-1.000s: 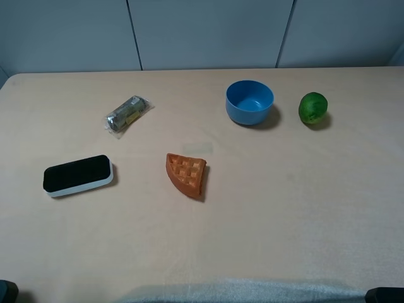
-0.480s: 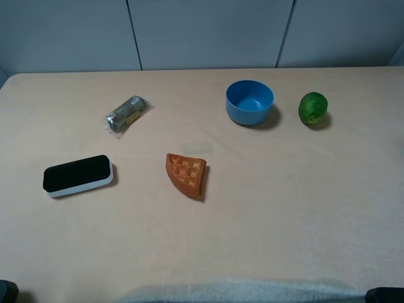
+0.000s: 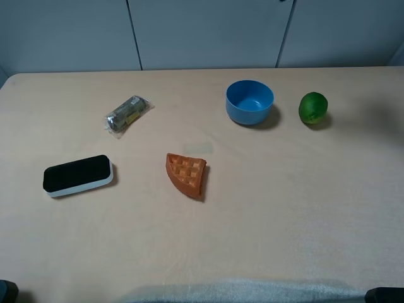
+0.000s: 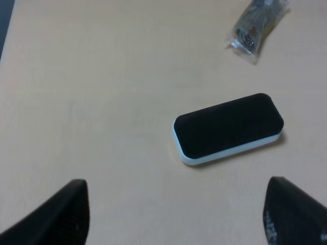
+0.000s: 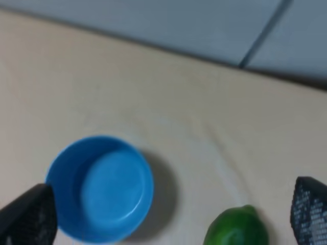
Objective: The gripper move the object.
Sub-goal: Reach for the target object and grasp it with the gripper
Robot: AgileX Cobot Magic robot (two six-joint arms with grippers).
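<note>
The blue bowl [image 3: 250,102] stands upright and empty on the pale surface [image 3: 303,208], at about one o'clock from the surface's middle in the high view. A green lime [image 3: 313,108] lies near it at its three o'clock, apart from it. An orange waffle wedge [image 3: 187,175] lies well away at its seven o'clock.

The right hand [image 5: 168,217] is spread wide with nothing in it. Its wrist view shows the bowl ahead of the dark fingertips, closer to one of them, and not yet between them. The left hand [image 4: 178,209] is likewise wide open and empty, over a black-topped eraser [image 4: 228,127] far from the bowl.

The bowl looks like thin, smooth plastic, so it is probably light and stiff but slick. It is hardly fragile, though it would likely skate or tip if nudged from the side. Its whole width looks a poor fit for the fingers, even wide apart. The safer hold is probably on the rim: one finger inside, one outside, pinching the wall. The nine o'clock side is the better choice, since it faces away from the lime and is clear of neighbours. A firm squeeze low on the wall should keep the slippery wall from swinging or sliding out.
</note>
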